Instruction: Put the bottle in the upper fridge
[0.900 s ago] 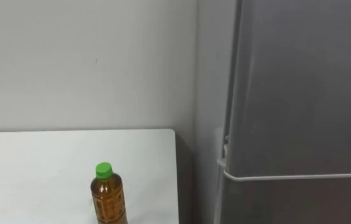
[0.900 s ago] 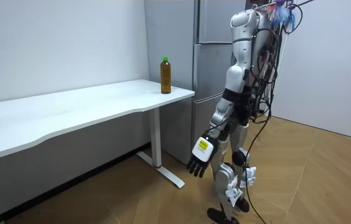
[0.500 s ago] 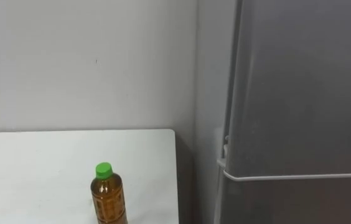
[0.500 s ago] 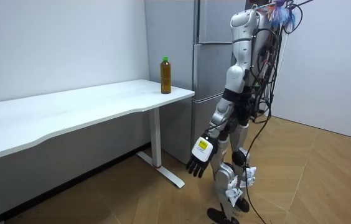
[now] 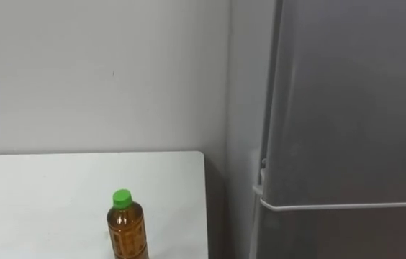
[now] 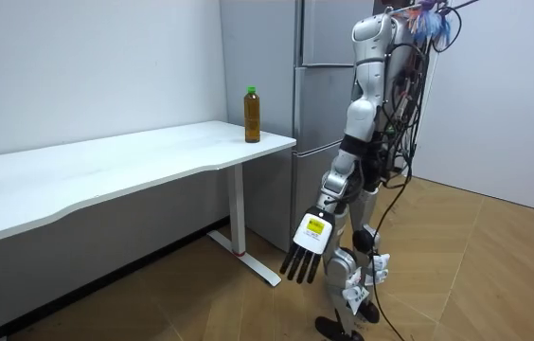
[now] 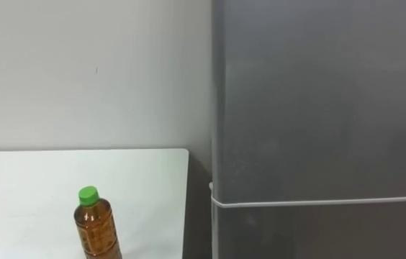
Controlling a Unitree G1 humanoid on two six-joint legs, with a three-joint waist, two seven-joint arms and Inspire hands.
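Note:
A brown bottle (image 5: 127, 230) with a green cap stands upright near the right end of the white table (image 5: 44, 183); the room view shows the bottle (image 6: 252, 115) close to the table's corner beside the fridge. The grey fridge (image 5: 347, 108) is to the right of the table, both doors shut, with a seam between upper and lower door. I stand in front of the fridge (image 6: 319, 85), a step back from the table (image 6: 134, 156). My left hand (image 6: 307, 248) hangs low beside my leg, open, fingers straight and pointing down, holding nothing.
The table runs along the grey wall toward the room view's left, with its leg (image 6: 239, 213) near the fridge. A narrow gap separates table edge and fridge side. Wooden floor (image 6: 475, 284) spreads behind me.
My left hand has dropped slightly and its fingers have straightened from a loose curl. The bottle and the fridge doors have not moved.

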